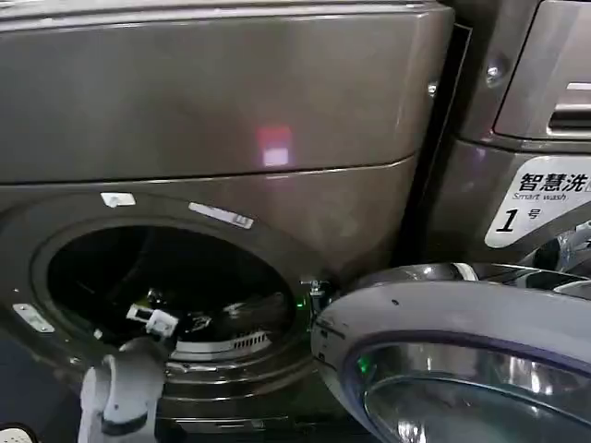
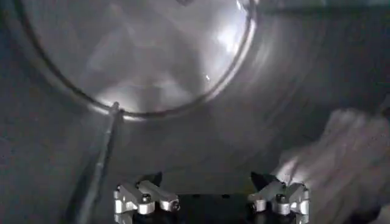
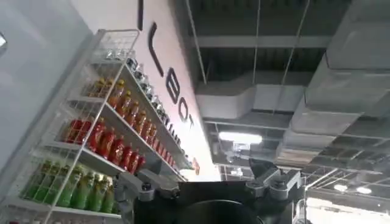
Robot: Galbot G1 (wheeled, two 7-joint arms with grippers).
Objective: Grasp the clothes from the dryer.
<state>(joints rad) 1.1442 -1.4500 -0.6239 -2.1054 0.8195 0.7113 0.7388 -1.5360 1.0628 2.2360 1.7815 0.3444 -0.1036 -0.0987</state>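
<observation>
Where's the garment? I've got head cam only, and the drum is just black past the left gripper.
Observer: In the left wrist view, the clothes are a pale, blurred heap on the dryer drum wall. They lie to one side of the left gripper, not between its fingers.
Operator: Jaws open?
Observer: Open, with nothing in them.
Operator: Right arm?
Observer: The right gripper is open and aimed up at the ceiling, beside a shelf of bottled drinks.

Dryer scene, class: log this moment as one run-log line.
left tool: open, inside dryer drum | clothes: pale blurred cloth beside it, not gripped | door: swung open | right tool: open, aimed at ceiling, idle
</observation>
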